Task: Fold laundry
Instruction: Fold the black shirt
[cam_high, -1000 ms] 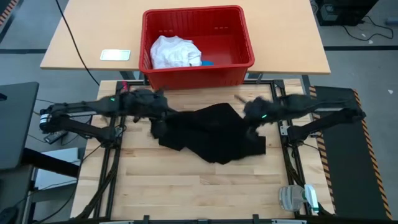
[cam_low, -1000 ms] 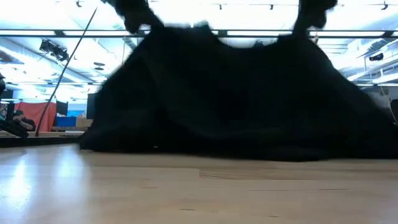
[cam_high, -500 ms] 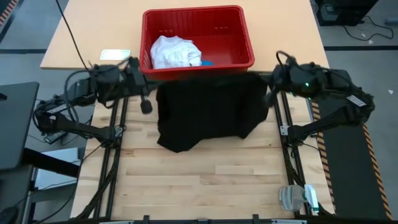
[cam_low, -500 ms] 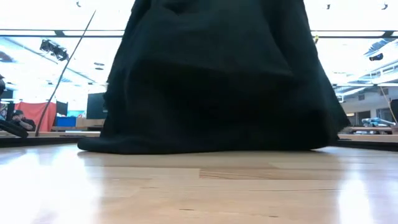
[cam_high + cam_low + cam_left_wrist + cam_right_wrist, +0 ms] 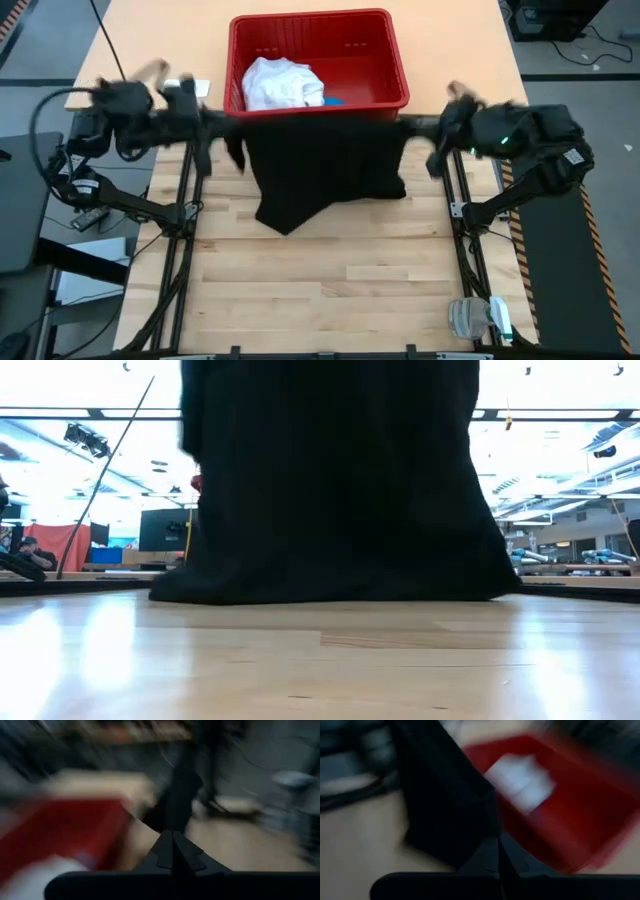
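Note:
A black garment (image 5: 325,165) hangs spread out between my two grippers in front of the red basket (image 5: 318,30). Its top edge runs almost straight from one gripper to the other, and its lower end (image 5: 330,592) rests on the wooden table. My left gripper (image 5: 218,126) is shut on its upper left corner and my right gripper (image 5: 428,132) on its upper right corner. A white T-shirt (image 5: 282,83) lies bunched in the basket, with a small blue piece (image 5: 333,100) beside it. My left gripper pinches the garment's upper left corner (image 5: 176,817) between its two shut fingers, reaching in from the table's left and slanting slightly down. The cloth hangs below the hold. How many layers it has cannot be told. My right gripper pinches the upper right corner (image 5: 486,825) between its shut fingers, reaching in from the table's right and slanting down. The top edge (image 5: 320,122) is drawn nearly taut toward the other gripper, and the cloth hangs down to the table.
The red basket stands on a tan table (image 5: 450,60) just beyond the work table's far edge, right behind the hanging garment. A small grey and white object (image 5: 478,318) lies at the near right corner. Bare wood (image 5: 320,290) stretches across the near half.
Both grippers have risen, drawn apart and gone toward the far edge, staying shut. The black garment, already held up between the grippers with its lower part on the table a second ago, is now lifted higher and spread into a hanging sheet with a nearly taut top edge. Only its lower end stays on the table.

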Robot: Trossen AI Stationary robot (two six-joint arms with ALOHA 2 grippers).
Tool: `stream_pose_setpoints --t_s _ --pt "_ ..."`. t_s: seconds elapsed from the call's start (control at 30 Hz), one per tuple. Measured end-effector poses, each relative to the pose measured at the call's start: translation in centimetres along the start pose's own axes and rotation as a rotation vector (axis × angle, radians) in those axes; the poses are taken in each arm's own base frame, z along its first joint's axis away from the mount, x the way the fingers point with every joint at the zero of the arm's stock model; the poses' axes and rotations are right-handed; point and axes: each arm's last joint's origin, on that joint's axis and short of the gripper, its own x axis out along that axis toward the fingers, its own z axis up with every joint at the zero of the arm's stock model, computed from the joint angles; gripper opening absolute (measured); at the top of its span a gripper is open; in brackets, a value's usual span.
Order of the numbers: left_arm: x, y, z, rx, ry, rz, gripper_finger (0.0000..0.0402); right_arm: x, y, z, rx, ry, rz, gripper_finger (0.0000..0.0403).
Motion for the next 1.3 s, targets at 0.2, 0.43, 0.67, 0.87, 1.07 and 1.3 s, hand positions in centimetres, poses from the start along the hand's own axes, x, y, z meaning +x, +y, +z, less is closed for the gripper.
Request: stream_pose_setpoints --t_s 0.2,0.43,0.67,0.87,1.07,1.3 --pt "4.3 -6.8 -6.1 -0.265 0.384 -0.245 0.0000 3.2 6.3 -5.7 0.070 0.517 0.340 0.0000" --pt "7.8 -17.5 -13.9 -0.599 0.556 -0.428 0.0000 6.6 14.3 -14.5 0.111 0.774 0.613 0.0000" --pt "9.7 -23.2 -18.3 -0.884 0.727 -0.496 0.0007 8.3 17.4 -20.9 0.253 0.944 0.807 0.0036" --pt "10.8 -22.9 -18.5 -0.930 0.757 -0.468 0.0073 9.7 16.6 -21.8 0.216 0.960 0.782 0.0111" --pt "12.0 -19.3 -18.0 -0.947 0.655 -0.242 0.0142 11.5 13.5 -20.1 0.222 0.800 0.607 0.0168" --pt "14.4 -13.3 -19.7 -0.766 0.687 0.159 0.0181 15.1 8.8 -17.6 0.243 0.545 0.277 0.0184"
